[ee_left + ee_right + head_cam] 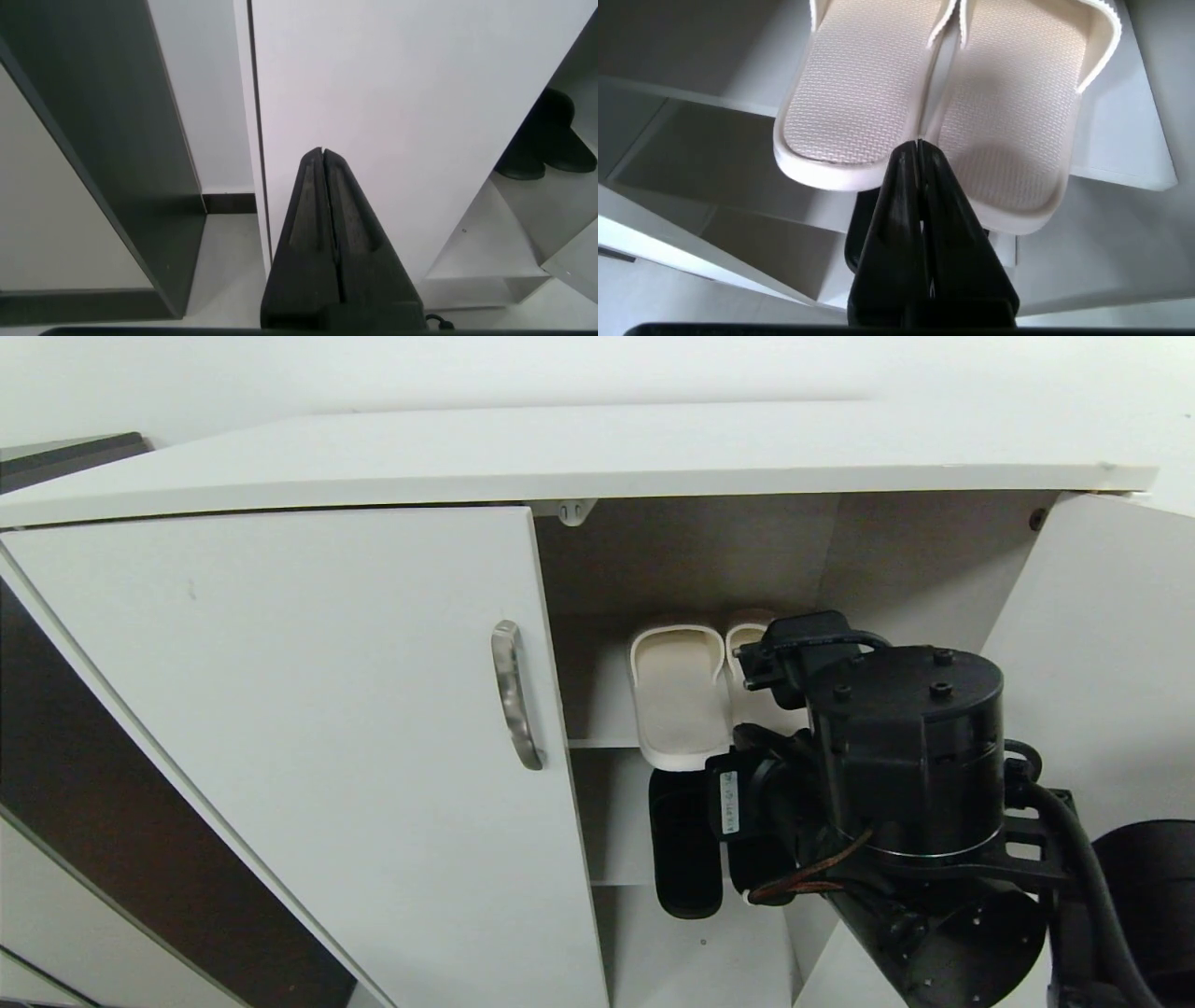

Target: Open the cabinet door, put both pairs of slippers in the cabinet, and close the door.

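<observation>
Two cream slippers [859,93] on shelf [1134,154]; right gripper [920,145] jaws pressed together, tips near heels.

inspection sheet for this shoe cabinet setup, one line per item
surface: upper shelf and lower shelf of the white cabinet, one pair on each
job's things: white slippers on the upper shelf, heels past its front edge; black slippers on the lower shelf; right door open, left door shut
clutter: nothing seen
grippers: left tool shut, facing the left door; right tool shut, at the white slippers' heels, contact unclear
cables: black cable on the right arm, coppery wires beneath
surroundings: white wall, dark panel beside the cabinet
</observation>
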Available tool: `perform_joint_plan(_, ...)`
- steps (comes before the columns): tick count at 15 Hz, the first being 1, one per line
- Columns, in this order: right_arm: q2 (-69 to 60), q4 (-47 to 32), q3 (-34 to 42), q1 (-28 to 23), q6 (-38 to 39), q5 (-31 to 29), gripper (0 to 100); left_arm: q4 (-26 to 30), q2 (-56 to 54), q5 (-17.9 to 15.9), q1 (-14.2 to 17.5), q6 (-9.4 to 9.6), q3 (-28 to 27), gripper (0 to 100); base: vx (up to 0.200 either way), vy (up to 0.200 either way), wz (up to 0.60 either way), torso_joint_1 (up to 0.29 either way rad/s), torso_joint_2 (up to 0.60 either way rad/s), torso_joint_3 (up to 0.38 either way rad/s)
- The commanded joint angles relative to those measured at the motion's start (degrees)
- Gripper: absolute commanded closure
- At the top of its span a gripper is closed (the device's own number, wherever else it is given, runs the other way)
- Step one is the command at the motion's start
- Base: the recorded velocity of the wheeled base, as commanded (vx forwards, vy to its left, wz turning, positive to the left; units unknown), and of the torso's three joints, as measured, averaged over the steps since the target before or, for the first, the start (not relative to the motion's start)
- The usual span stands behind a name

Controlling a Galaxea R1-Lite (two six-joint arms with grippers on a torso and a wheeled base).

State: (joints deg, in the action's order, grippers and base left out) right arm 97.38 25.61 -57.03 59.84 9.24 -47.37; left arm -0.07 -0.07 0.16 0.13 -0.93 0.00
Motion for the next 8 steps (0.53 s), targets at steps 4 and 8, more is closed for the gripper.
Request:
perform_joint_plan(4, 0.2, 0.0, 0.7, 0.0, -0.1, 0.1, 100, 0.0, 0.1, 0.0, 0.0, -0.04, 0.0, 100, 0.0, 0.0, 0.0, 0.0, 0.0, 0.0)
perform_joint_plan(8, 0.2, 0.0, 1.0, 0.0, -0.1, 0.1, 100, 0.0, 0.1, 0.0, 0.0, -0.04, 0.0, 100, -0.2, 0.0, 0.0, 0.004, 0.0, 0.002)
